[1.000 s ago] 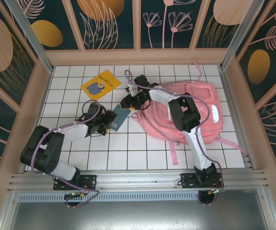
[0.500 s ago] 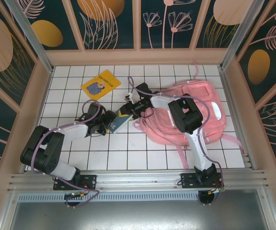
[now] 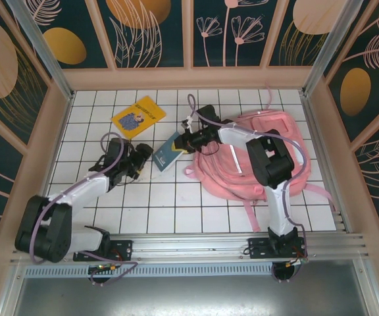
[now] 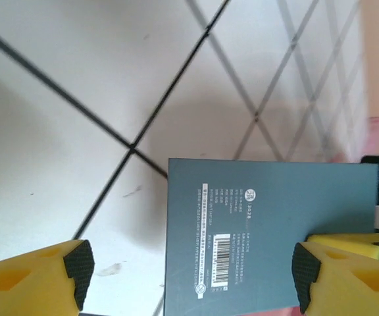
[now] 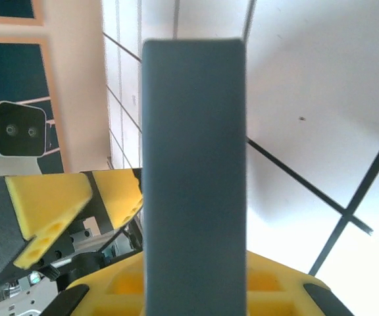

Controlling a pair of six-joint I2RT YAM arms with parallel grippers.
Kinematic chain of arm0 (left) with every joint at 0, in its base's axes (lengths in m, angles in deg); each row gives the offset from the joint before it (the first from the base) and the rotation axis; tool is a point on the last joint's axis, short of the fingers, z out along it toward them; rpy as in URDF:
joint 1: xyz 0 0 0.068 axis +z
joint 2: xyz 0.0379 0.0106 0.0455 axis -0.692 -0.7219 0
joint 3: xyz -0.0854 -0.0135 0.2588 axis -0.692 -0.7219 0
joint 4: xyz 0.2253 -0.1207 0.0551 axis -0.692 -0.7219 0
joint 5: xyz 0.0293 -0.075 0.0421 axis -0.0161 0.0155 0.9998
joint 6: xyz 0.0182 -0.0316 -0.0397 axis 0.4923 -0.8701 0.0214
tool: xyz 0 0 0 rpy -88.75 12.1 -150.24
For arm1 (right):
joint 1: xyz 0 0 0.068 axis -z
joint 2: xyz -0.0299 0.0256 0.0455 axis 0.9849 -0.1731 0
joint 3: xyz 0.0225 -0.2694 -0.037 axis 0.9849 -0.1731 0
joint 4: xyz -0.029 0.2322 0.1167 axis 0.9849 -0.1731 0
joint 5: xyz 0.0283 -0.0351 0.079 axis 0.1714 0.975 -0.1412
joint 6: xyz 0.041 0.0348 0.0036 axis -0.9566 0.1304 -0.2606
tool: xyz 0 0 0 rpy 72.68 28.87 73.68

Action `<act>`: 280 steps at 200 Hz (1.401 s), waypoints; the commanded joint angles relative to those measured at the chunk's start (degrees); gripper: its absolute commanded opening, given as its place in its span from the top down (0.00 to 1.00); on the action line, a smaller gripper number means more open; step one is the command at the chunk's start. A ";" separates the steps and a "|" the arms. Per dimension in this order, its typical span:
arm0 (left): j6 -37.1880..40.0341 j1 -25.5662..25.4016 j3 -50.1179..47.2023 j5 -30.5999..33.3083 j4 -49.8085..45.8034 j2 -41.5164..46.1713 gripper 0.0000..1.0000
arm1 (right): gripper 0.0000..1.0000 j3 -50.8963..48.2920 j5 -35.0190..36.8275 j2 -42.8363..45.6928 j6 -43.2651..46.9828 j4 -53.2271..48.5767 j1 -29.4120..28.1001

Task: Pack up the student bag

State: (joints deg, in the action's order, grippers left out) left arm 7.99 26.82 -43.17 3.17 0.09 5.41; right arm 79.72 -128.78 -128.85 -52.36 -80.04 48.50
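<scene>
The student bag (image 3: 268, 158), a large glossy pink backpack, lies flat on the right half of the tiled table. Just left of it a blue-grey book (image 3: 166, 153) hangs tilted, with my right gripper (image 3: 188, 140) shut on its right end. In the right wrist view the book (image 5: 194, 164) stands edge-on, rising from between the jaws of the right gripper (image 5: 194, 293). My left gripper (image 3: 139, 154) is open a little left of the book. The left wrist view has the book's barcoded back cover (image 4: 268, 224) ahead of the spread left gripper (image 4: 189, 276), apart from its pads (image 4: 79, 266).
A yellow book (image 3: 138, 116) lies flat at the back left. The bag's pink straps (image 3: 239, 212) trail toward the near edge. Peach walls ring the white tiled table (image 3: 176, 204). A small white camera (image 5: 13, 128) is fixed on my left wrist.
My right gripper has closed on the blue-grey book and carried it up and right. The left gripper has risen and stays open just left of the book.
</scene>
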 commanded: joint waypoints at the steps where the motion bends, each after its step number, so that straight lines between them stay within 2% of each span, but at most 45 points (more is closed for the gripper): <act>1: 2.06 1.55 -1.26 -7.98 3.75 4.48 0.19 | 1.00 -1.50 1.17 9.36 -2.99 4.73 -0.12; 29: 3.61 1.52 -0.23 -16.31 12.33 8.24 0.17 | 1.00 -6.31 0.84 16.38 -10.27 12.52 1.91; 53: 1.57 1.53 -0.55 -19.09 19.23 11.08 0.15 | 1.00 -9.70 0.87 21.31 -16.13 18.82 1.91; 80: -0.79 1.54 0.04 -21.12 23.25 10.70 0.15 | 1.00 -13.29 0.57 25.73 -22.26 25.63 1.82; 94: -3.73 1.58 -0.78 -22.73 29.02 10.13 0.15 | 1.00 -14.75 0.18 27.46 -25.15 28.49 1.58; 133: -10.41 1.45 -1.54 -26.13 40.71 7.36 0.17 | 1.00 -17.42 0.33 31.28 -29.80 33.41 0.50; 179: -14.98 0.10 -1.59 -28.44 48.95 5.86 0.22 | 1.00 -17.47 1.65 32.24 -29.18 32.69 -1.71; 203: -16.02 -0.65 -1.57 -29.08 51.54 6.01 0.36 | 1.00 -17.66 2.75 32.11 -27.66 30.81 -1.43; 267: -12.31 -0.53 -1.89 -28.46 47.16 7.16 1.00 | 1.00 -18.40 5.81 32.68 -24.99 27.75 -1.25; 280: -10.17 -0.52 -1.06 -28.59 44.80 7.43 1.00 | 1.00 -18.15 7.18 33.28 -23.24 25.28 -1.37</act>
State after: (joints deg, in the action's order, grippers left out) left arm -6.03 26.47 -45.51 -24.66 44.92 11.61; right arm 61.65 -126.18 -97.81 -79.88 -51.61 47.08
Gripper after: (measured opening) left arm 0.132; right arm 0.188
